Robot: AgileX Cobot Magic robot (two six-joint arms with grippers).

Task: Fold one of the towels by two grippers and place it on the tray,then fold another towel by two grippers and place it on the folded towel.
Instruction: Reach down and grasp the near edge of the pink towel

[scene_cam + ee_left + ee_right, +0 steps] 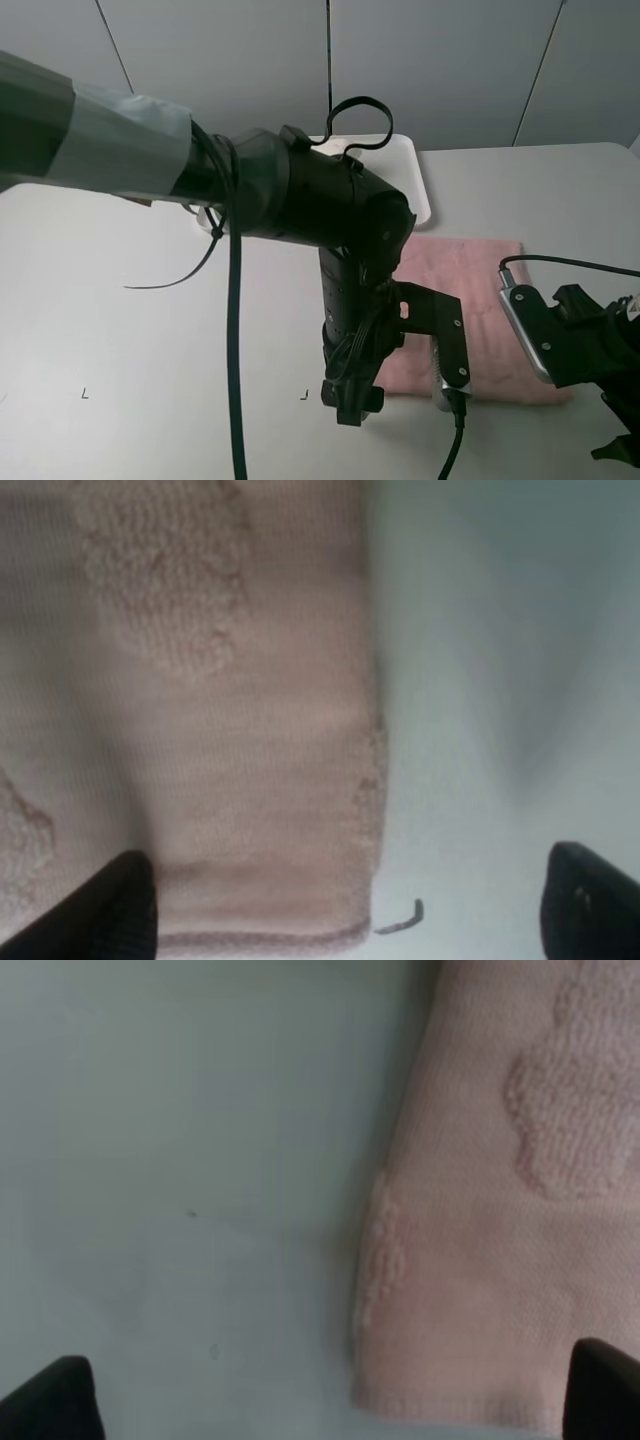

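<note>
Since fold needs both near corners, left gripper (350, 910) hangs, jaws apart, over near-left corner of towel (470, 300); right gripper (330, 1400) likewise, near-right; towel flat on table (120, 330), tray (415, 170) beyond.

Left arm (262, 182) is mostly glossy black, with a fat rounded joint housing (350, 212) as its bulkiest bit. Up-arm from that housing the tube is wrapped in grey tape (120, 135). A thin black cable loop (357, 104) curls just above the housing, and a thicker black cable (236, 345) hangs beside it. Just below the housing there's a flat black bracket (440, 320) dotted with small silver screws. Right arm (592, 348), well apart from the housing, is black too, with a silver-edged box (522, 330) and its own cable (580, 263). Left fingertips (108, 912) and right fingertips (52, 1402) are dark and look blurry.
</note>
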